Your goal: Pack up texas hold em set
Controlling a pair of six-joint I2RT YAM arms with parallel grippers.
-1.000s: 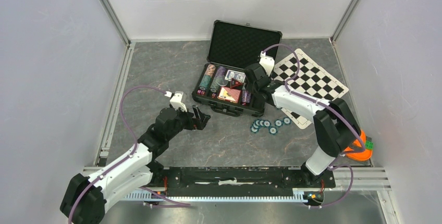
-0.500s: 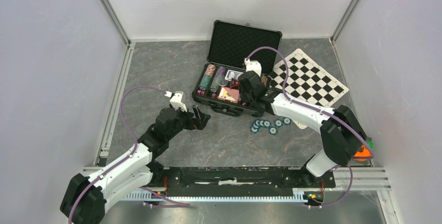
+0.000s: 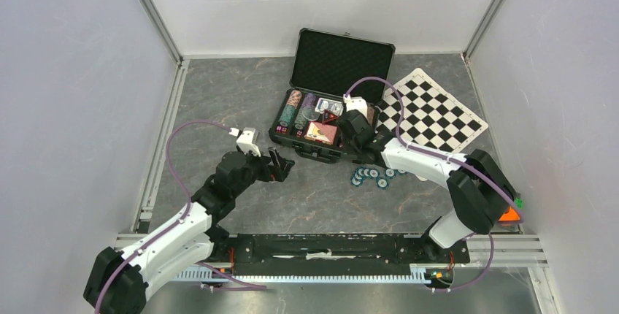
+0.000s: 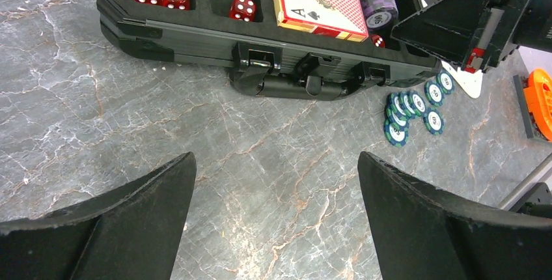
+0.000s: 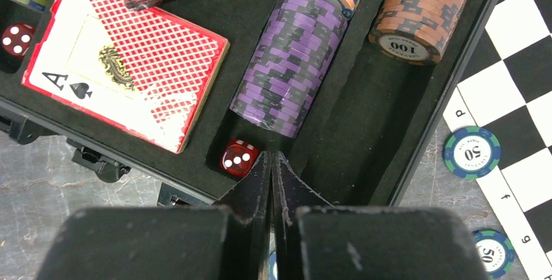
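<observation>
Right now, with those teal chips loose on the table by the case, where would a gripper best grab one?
Probably from straight above, pinching the lone teal chip across its rim, a finger on each side. It lies flat and thin on the table, so nothing gets under it from the side; the overlapping chips next to it would likely slide apart.

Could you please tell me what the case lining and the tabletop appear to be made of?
The case lining: probably black foam, matte, with a dimpled egg-crate texture. The tabletop: grey marble-look surface with pale and rusty veins, faint sheen; real stone or printed laminate, I cannot tell.
</observation>
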